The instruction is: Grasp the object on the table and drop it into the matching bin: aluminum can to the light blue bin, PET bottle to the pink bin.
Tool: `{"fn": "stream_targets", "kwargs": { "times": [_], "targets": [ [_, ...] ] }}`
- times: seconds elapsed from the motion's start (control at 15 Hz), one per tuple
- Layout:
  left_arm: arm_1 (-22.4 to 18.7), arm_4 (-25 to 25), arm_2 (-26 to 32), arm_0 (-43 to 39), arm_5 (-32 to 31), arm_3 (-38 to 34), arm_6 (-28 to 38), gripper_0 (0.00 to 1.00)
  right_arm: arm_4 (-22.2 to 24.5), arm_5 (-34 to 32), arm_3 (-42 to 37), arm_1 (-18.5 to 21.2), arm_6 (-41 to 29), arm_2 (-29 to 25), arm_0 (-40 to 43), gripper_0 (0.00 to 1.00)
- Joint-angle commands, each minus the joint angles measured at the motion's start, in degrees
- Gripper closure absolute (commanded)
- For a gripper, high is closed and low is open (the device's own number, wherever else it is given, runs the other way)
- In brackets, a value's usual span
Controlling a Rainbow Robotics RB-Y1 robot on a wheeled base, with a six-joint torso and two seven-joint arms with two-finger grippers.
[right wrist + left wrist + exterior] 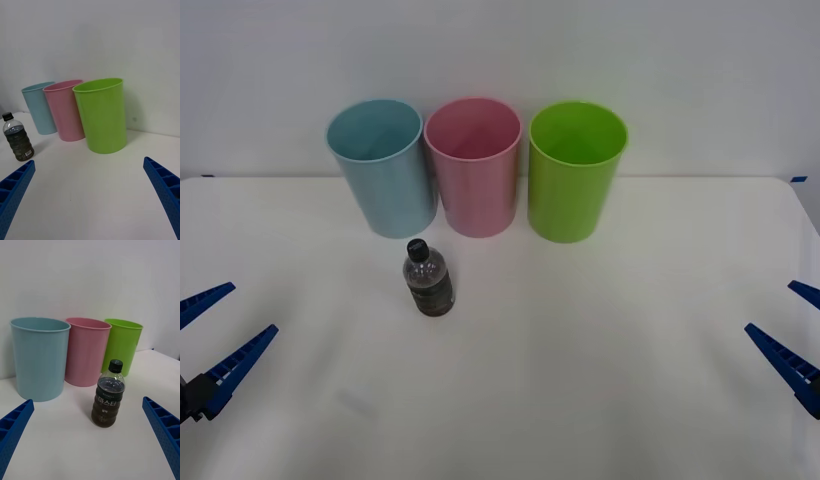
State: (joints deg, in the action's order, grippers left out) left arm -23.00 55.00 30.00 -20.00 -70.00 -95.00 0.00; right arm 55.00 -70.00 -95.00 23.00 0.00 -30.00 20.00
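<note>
A small clear PET bottle [428,279] with a black cap and dark brown label stands upright on the white table [600,380], just in front of the light blue bin [383,166] and the pink bin [474,165]. My left gripper [218,338] waits open at the table's left edge, well short of the bottle. My right gripper [792,335] is open at the right edge. From the left wrist the bottle [108,398] stands ahead between the fingers, with the light blue bin [39,357] and pink bin [86,351] behind it. The right wrist sees the bottle [18,138] far off to one side.
A lime green bin [575,169] stands to the right of the pink bin, the three in a row near the wall. The lime green bin [102,114] is the closest one ahead of the right wrist. White tabletop stretches between both grippers and the bottle.
</note>
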Motion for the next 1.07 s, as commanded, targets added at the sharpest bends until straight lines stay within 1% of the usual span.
{"fn": "stream_targets", "kwargs": {
  "times": [0.07, 0.13, 0.27, 0.4, 0.47, 0.6, 0.67, 0.8, 0.87, 1.07],
  "targets": [
    [0.0, 0.0, 0.0, 0.0, 0.0, 0.0, 0.0, 0.00, 0.0, 0.0, 0.0, 0.0, 0.0, 0.0, 0.0, 0.00],
    [0.5, 0.7, -0.3, -0.5, -0.1, 0.3, -0.1, 0.00, 0.0, 0.0, 0.0, 0.0, 0.0, 0.0, 0.0, 0.00],
    [0.1, 2.3, -0.3, -0.7, 0.0, -0.5, -0.4, 0.00, 0.0, 0.0, 0.0, 0.0, 0.0, 0.0, 0.0, 0.00],
    [-1.4, 2.9, -1.0, -0.7, 0.0, -0.5, -0.5, 0.00, 0.0, 0.0, 0.0, 0.0, 0.0, 0.0, 0.0, 0.00],
    [-2.0, 5.3, -1.2, -0.6, 0.0, -0.5, -0.7, 0.00, 0.0, 0.0, 0.0, 0.0, 0.0, 0.0, 0.0, 0.00],
    [-2.3, 7.3, -1.4, -0.7, 0.0, -0.5, -1.1, 0.00, 0.0, 0.0, 0.0, 0.0, 0.0, 0.0, 0.0, 0.00],
    [-2.3, 9.5, -1.7, -0.7, 0.0, -0.5, -1.2, 0.00, 0.0, 0.0, 0.0, 0.0, 0.0, 0.0, 0.0, 0.00],
    [-2.2, 12.2, -3.1, -0.7, 0.4, -0.5, -1.1, 0.00, 0.0, 0.0, 0.0, 0.0, 0.0, 0.0, 0.0, 0.00],
    [-2.3, 12.9, -4.4, -0.7, 0.8, -0.5, -1.1, 0.00, 0.0, 0.0, 0.0, 0.0, 0.0, 0.0, 0.0, 0.00],
    [-1.6, 12.9, -7.1, -0.5, 2.1, -0.1, -1.2, 0.00, 0.0, 0.0, 0.0, 0.0, 0.0, 0.0, 0.0, 0.00]
  ]
}}
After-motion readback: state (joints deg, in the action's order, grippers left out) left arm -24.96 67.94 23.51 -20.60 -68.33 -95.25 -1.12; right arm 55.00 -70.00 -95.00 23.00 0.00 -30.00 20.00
